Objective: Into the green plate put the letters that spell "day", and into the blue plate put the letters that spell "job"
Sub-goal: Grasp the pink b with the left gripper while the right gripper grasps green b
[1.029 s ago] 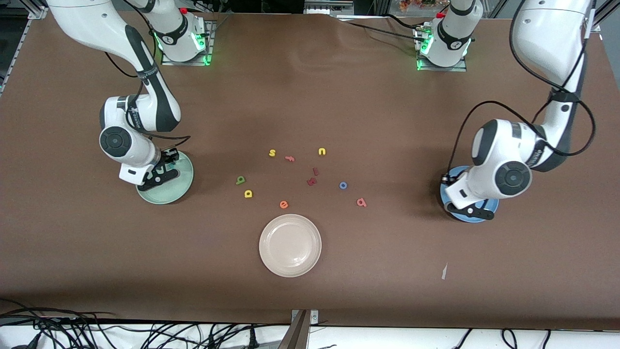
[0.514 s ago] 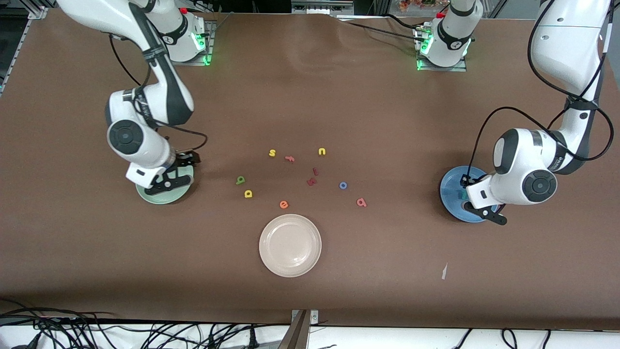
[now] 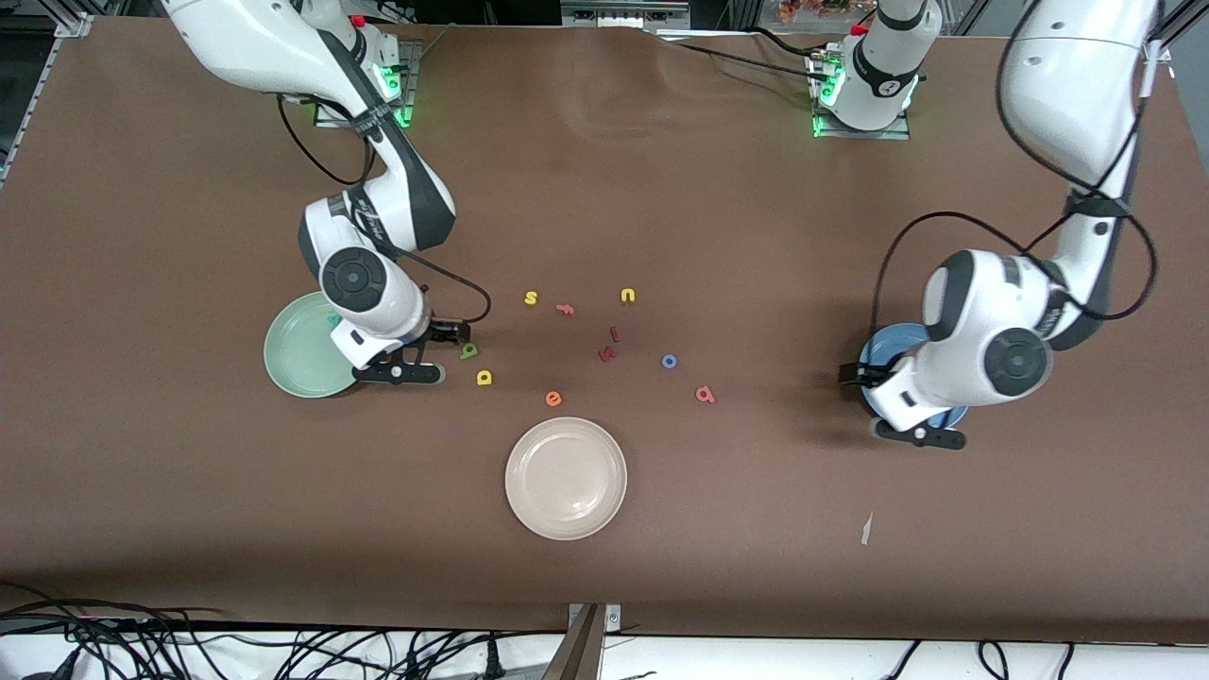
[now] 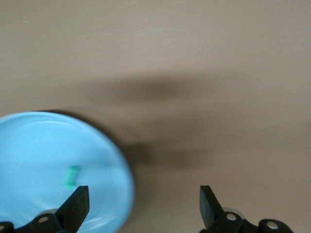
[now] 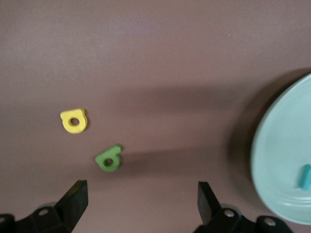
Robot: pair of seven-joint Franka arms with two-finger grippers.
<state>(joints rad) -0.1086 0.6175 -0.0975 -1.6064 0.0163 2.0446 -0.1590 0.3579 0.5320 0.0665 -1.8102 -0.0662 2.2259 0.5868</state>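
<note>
Blue plate (image 3: 895,342) half hidden under released left pincer (image 4: 141,206), teal j (image 4: 72,176) blurred, right pincer (image 5: 141,204) released

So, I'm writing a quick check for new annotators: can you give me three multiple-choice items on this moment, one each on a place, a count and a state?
1. The teal j lies: A in the blue plate; B held in a gripper; C on top of another letter.
2. Yellow letters on the table: A one; B two; C three.
3. The right gripper is: A open; B shut on a letter; C shut on a plate's rim.

Key: 1 A, the left wrist view shows it inside the rim. 2 C, s, u and a. 3 A, its fingers stand apart with nothing between them.
</note>
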